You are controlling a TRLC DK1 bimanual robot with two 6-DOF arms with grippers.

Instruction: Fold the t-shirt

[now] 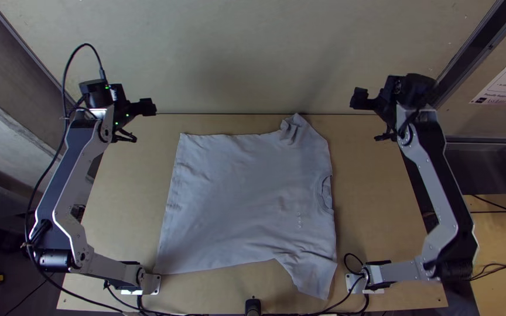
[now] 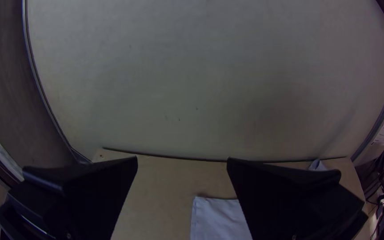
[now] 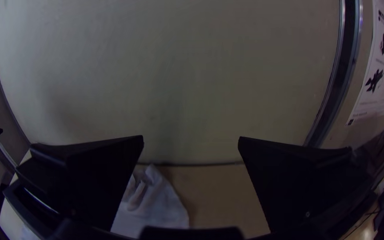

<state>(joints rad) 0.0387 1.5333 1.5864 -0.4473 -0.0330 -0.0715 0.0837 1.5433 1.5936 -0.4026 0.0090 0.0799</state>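
Black left gripper (image 2: 182, 158) and right gripper (image 3: 191, 137) are hanging with fingers apart, gripping nothing. Pale grey cloth t-shirt (image 1: 247, 199) is lying spread on light wooden table (image 1: 376, 193); likely awaiting first fold, calling for sleeve grasps.

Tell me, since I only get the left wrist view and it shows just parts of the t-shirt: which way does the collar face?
Observer: The collar is on the side toward the right arm.
Operator: And the sleeve closer to the bases, is it tucked under?
Observer: No, the near sleeve sticks out toward the near edge of the table.
Operator: Is the right gripper holding any cloth?
Observer: No, the right gripper is open with nothing in its grip.
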